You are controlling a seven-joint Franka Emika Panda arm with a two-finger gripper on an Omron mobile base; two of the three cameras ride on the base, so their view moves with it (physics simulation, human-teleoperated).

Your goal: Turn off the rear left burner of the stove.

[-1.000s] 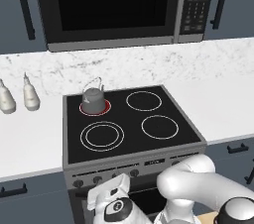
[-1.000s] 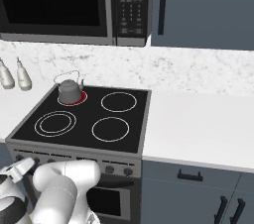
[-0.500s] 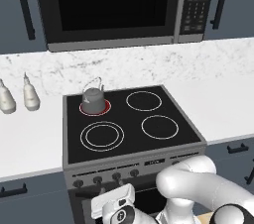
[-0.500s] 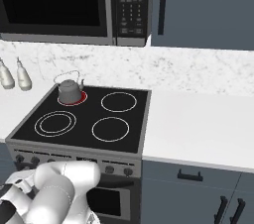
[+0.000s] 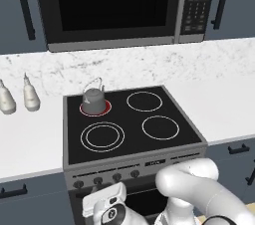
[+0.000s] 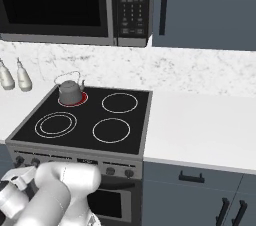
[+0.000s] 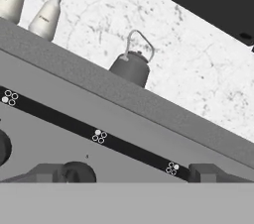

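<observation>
The stove [image 5: 172, 142] has a black glass top and a grey front with a row of small dark knobs [image 5: 97, 180]. Its rear left burner [image 5: 105, 110] glows red under a grey kettle [image 5: 93, 99]; the burner [image 6: 81, 99] also shows red in the right base view. My gripper [image 7: 123, 174] is open, low in front of the knob panel and pointing at it. One dark knob [image 7: 78, 171] sits between the fingertips [image 7: 39, 173], close to the left one. My white hand [image 5: 107, 209] hangs just below the knob row.
Two pale bottles [image 5: 31, 98] stand on the white counter left of the stove. A black microwave [image 5: 114, 5] hangs above. Dark drawers [image 6: 192, 185] lie to the right. My bulky white arm [image 5: 199, 189] fills the space before the oven door.
My hand has sunk slightly and drifted a little left in front of the knob row. The kettle is unmoved and the rear left burner still glows red.
</observation>
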